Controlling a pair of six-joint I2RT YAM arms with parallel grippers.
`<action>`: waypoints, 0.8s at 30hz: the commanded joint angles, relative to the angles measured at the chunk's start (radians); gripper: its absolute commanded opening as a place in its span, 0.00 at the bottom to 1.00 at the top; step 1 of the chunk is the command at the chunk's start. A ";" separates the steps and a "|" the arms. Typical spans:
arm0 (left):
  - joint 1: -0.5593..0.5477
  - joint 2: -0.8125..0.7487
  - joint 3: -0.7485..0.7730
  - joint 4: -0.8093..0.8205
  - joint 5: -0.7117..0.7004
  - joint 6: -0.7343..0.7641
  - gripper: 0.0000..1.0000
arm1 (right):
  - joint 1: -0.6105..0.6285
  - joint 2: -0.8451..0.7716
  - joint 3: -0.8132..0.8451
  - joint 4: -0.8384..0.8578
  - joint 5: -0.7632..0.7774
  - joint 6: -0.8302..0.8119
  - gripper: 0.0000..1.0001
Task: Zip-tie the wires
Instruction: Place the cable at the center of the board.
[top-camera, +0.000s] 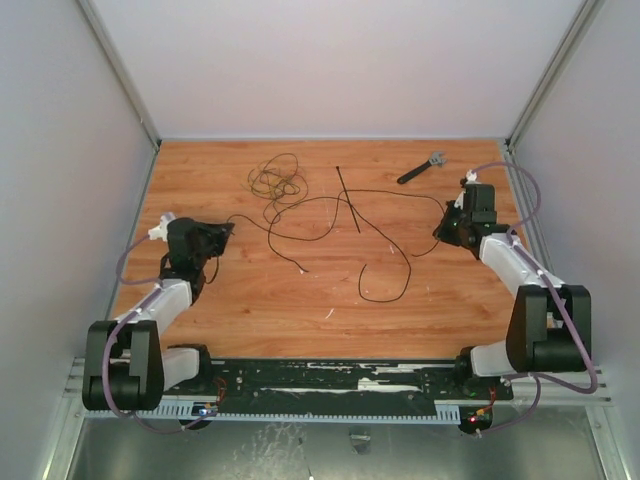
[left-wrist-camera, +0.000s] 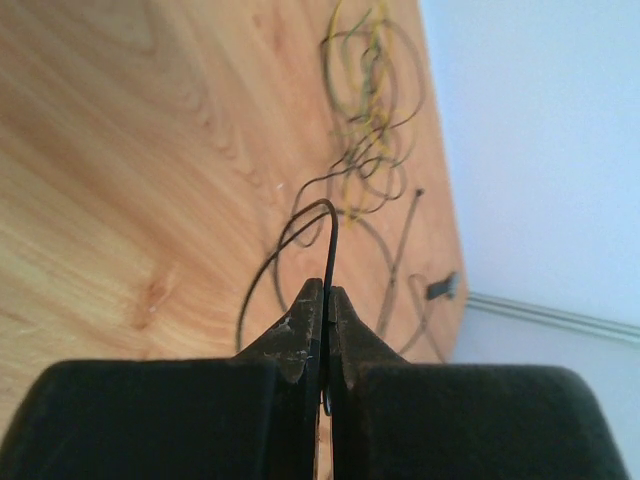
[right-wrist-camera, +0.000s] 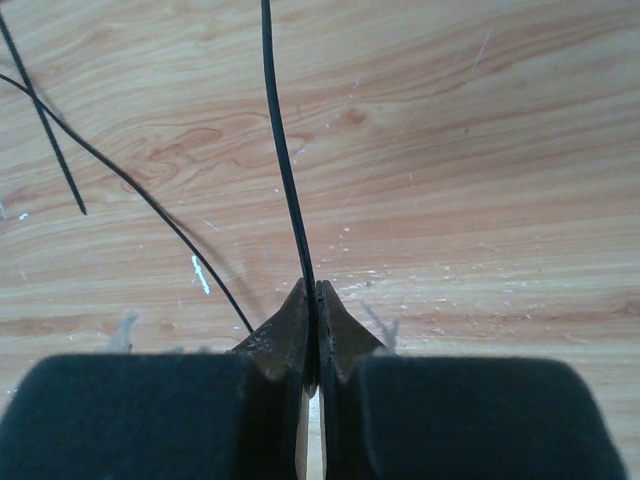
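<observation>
The wires (top-camera: 275, 182) lie as a loose coil at the back of the wooden table (top-camera: 250, 300), with long dark strands trailing across the middle. My left gripper (top-camera: 226, 228) is shut on one strand of the wires (left-wrist-camera: 331, 235), which rises in an arc from between the fingertips (left-wrist-camera: 312, 300) of the left gripper (left-wrist-camera: 327, 292). My right gripper (top-camera: 442, 232) is shut on another stretch of the wires (right-wrist-camera: 281, 150), pinched at its tips (right-wrist-camera: 313, 292). The zip tie (top-camera: 348, 200), a straight black strip, lies untouched on the table between the two grippers; it also shows in the left wrist view as the zip tie (left-wrist-camera: 402, 243).
A dark-handled tool with a grey head (top-camera: 422, 168) lies at the back right, seen too as the tool (left-wrist-camera: 444, 288). Grey walls enclose the table on three sides. More dark strands (right-wrist-camera: 130, 185) cross the wood left of the right gripper.
</observation>
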 joint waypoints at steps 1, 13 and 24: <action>0.077 -0.030 0.040 0.133 0.112 -0.116 0.00 | -0.003 -0.045 0.071 -0.102 0.003 -0.060 0.00; 0.025 0.139 0.121 0.284 0.235 -0.160 0.00 | -0.243 -0.141 0.022 -0.023 -0.120 -0.012 0.00; 0.024 0.204 -0.023 0.301 0.137 -0.123 0.00 | -0.281 -0.107 -0.092 0.047 -0.083 -0.003 0.04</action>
